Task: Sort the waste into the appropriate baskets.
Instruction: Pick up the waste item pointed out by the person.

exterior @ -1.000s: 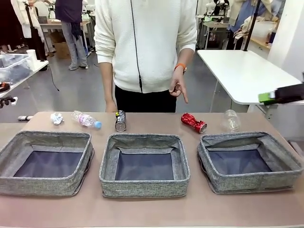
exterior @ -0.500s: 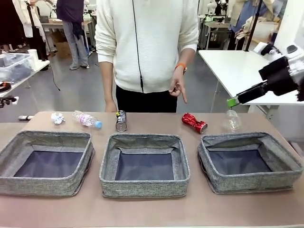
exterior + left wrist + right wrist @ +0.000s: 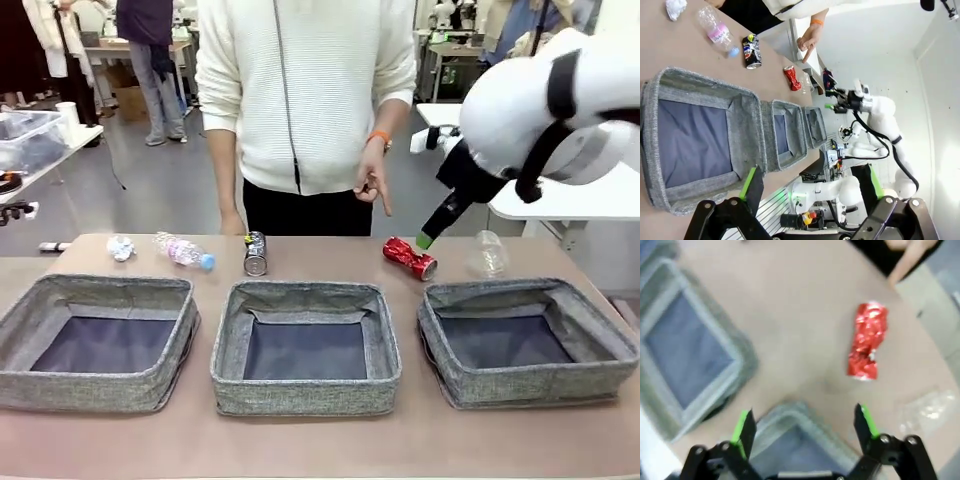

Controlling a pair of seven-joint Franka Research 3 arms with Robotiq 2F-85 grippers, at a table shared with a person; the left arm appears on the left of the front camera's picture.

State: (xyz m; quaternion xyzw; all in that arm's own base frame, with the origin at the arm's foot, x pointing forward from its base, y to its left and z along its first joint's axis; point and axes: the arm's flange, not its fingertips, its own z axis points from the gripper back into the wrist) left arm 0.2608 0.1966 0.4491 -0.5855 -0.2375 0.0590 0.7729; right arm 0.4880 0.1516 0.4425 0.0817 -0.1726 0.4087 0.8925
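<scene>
The waste lies in a row along the far edge of the table: a white paper wad (image 3: 120, 248), a blue-capped clear bottle (image 3: 182, 251), a dark printed can (image 3: 254, 254), a dented red can (image 3: 408, 257) and a second clear bottle (image 3: 486, 254). In front of them stand three grey baskets, left (image 3: 90, 392), middle (image 3: 300, 395) and right (image 3: 530, 385), all with bare lining. My right gripper (image 3: 430, 235) hangs open well above the table, on the near side of the red can (image 3: 867, 347), its jaws (image 3: 805, 425) holding nothing. My left gripper (image 3: 810, 185) is open, off to the left of the left basket (image 3: 747, 125).
A person in a white sweater stands at the far edge, one hand (image 3: 375, 185) hanging above the table near the red can. The right arm's big white body (image 3: 550, 100) fills the space above the right basket. The table's near strip is bare.
The right arm has swung in from the right edge, leftward and downward, bringing its gripper from beside the white side table to well above the table, still short of the red can. The waste and baskets have not moved.
</scene>
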